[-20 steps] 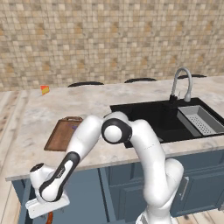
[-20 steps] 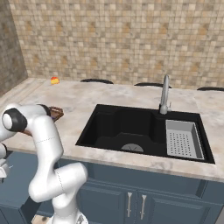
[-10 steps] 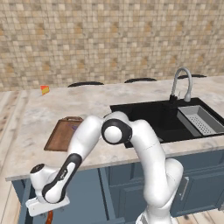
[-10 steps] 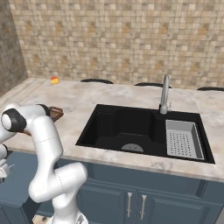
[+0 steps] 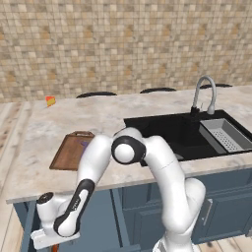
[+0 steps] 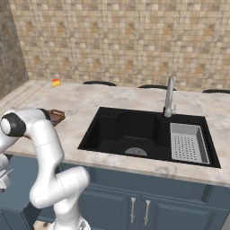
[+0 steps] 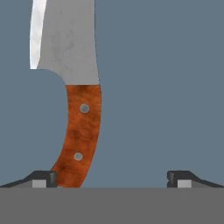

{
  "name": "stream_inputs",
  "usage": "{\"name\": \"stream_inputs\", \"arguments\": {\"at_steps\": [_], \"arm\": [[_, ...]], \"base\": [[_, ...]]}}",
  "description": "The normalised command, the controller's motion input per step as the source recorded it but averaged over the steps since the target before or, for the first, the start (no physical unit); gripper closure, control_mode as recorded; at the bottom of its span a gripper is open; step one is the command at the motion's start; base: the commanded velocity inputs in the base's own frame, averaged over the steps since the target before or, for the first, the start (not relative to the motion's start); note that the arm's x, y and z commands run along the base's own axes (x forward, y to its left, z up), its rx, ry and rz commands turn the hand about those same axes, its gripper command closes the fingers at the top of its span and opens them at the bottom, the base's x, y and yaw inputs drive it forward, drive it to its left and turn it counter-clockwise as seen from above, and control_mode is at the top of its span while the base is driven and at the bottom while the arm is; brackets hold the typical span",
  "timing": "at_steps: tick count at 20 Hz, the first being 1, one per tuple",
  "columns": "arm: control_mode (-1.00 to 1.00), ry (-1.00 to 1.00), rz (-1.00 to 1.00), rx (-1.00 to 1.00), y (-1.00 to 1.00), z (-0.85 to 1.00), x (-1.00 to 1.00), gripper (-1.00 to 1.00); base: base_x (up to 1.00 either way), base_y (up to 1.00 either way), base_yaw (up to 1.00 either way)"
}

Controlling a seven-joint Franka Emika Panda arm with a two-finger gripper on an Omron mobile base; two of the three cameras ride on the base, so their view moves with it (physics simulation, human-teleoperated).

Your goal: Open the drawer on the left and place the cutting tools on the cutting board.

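The knife lies flat on the dark-blue floor of the drawer, silver blade toward the top of the hand view and red-brown handle toward the bottom. My gripper hangs open just above it. The handle's end sits between the wide-apart fingertips, right beside the left one. In the left base view the gripper is low at the counter's left end, below the counter edge. The dark-brown cutting board rests on the counter above, also seen behind my arm. The purple tool shows a little on the board.
A small orange-yellow wedge sits by the back wall at the far left. The black sink with a grey rack and faucet lies to the right. Blue cabinet doors stand below the counter.
The arm has sunk a little lower at the counter's left end, bringing the hand further down toward the drawer. Nothing else has moved.
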Motion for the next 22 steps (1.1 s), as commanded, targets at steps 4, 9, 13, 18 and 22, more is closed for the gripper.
{"name": "stream_inputs", "arguments": {"at_steps": [4, 9, 13, 18, 22], "arm": [[-1.0, -0.04, 0.0, 0.0, 0.0, -0.08, -0.22, -1.0], [-1.0, 0.0, 0.0, 0.0, 0.0, 0.0, 0.0, -1.0], [-1.0, 0.0, 0.0, 0.0, 0.0, -0.01, -0.11, -1.0], [-1.0, -0.07, 0.01, 0.0, -0.29, -0.2, -0.97, -1.0], [-1.0, -0.11, 0.0, 0.06, -0.03, 0.08, -0.14, -1.0]], "base": [[0.0, 0.0, 0.0], [0.0, 0.0, 0.0], [0.0, 0.0, 0.0], [0.0, 0.0, 0.0], [0.0, 0.0, 0.0]]}}
